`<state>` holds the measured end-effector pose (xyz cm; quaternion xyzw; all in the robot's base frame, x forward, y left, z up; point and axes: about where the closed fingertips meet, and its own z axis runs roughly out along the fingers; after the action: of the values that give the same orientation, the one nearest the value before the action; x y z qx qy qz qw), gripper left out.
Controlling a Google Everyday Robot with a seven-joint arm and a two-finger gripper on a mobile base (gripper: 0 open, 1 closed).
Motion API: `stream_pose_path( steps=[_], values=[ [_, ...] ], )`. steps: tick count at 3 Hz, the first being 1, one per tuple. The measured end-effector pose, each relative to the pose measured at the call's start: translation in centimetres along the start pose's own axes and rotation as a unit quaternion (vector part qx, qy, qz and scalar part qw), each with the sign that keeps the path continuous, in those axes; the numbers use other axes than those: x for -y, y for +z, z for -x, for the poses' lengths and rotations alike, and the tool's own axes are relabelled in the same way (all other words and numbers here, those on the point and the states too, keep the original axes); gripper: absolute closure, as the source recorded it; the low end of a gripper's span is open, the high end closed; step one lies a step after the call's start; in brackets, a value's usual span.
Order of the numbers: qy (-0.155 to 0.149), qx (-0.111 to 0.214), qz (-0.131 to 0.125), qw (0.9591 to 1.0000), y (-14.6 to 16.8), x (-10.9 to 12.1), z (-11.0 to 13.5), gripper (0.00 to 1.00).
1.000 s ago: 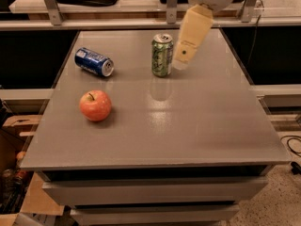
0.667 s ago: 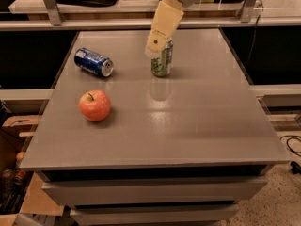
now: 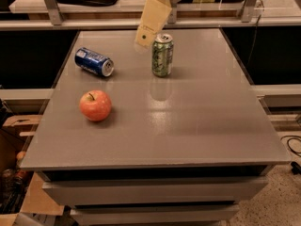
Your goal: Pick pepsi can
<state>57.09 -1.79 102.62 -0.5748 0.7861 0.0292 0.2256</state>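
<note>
At 8 o'clock on the table (image 3: pixel 202 126), red apple (image 3: pixel 95 105). At 10 o'clock, pepsi can (image 3: pixel 94 61) on its side: blue, white markings, silver end. Farther, gripper (image 3: pixel 145 34) hovers at 11 o'clock of upright green can (image 3: pixel 162 54); open or closed, cannot tell.

A single camera looks down from above the near edge of the counter (image 3: pixel 197 126), facing its far side, fairly close. The tool (image 3: pixel 144 36) hangs top centre.
</note>
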Motion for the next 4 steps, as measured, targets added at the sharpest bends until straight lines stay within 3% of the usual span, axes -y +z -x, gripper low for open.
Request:
stream_pose_path(
  steps=[2,4],
  values=[
    [0.006,0.003,0.001,1.0,1.9,1.6,5.3,0.0],
    [0.061,-0.025,0.005,0.9978,5.6,2.4,9.9,0.0]
  ],
)
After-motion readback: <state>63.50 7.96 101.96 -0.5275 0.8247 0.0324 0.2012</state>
